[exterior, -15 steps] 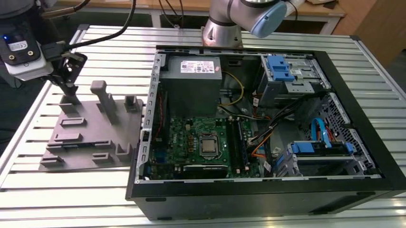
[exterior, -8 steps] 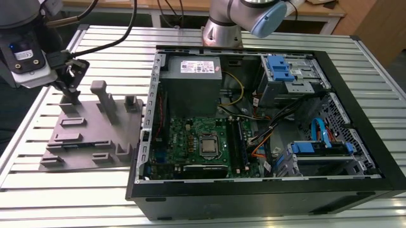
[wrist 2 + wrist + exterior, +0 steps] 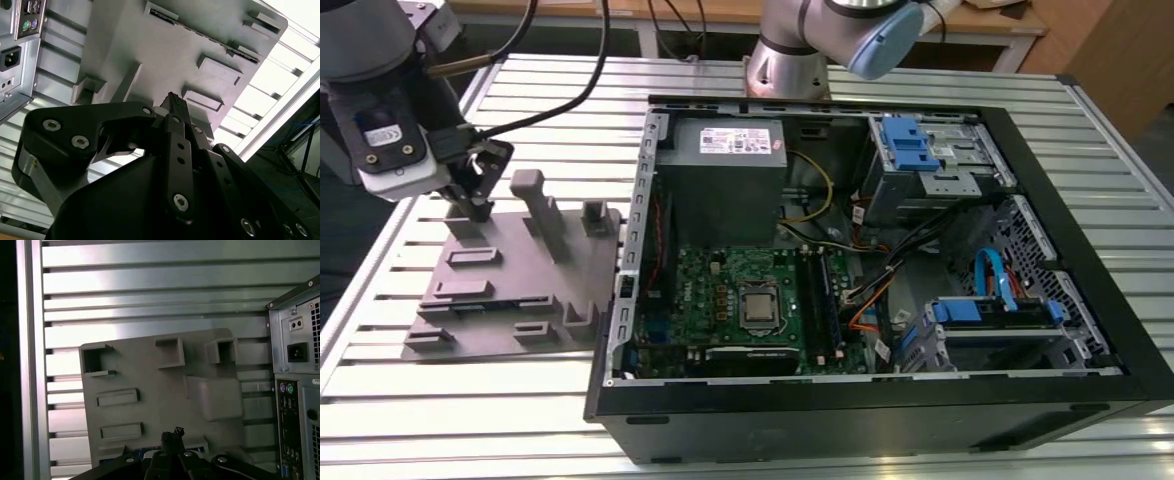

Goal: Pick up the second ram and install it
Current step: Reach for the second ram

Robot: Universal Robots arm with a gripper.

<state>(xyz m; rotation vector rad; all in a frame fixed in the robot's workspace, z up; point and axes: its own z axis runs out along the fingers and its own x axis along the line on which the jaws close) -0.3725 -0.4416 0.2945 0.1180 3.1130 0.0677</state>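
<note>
My gripper [image 3: 474, 208] hangs over the back left part of the grey holder plate [image 3: 520, 285], left of the open computer case in the exterior view. Its fingertips [image 3: 171, 98] meet with nothing between them, so it is shut and empty. The second ram shows as a thin dark blue strip [image 3: 197, 447] lying in a slot of the holder plate [image 3: 165, 385], just beyond the gripper [image 3: 172, 433]. In the exterior view the ram is a dark line [image 3: 487, 301] near the plate's front. The green motherboard [image 3: 727, 285] and its long black slots [image 3: 821, 300] lie inside the case.
The open black case [image 3: 881, 400] stands right of the plate, with a grey power supply [image 3: 720, 175], cables and blue drive brackets [image 3: 907, 145]. Upright posts [image 3: 534, 205] rise from the plate. The arm's base [image 3: 787, 60] stands behind the case on the ribbed metal table [image 3: 467, 400].
</note>
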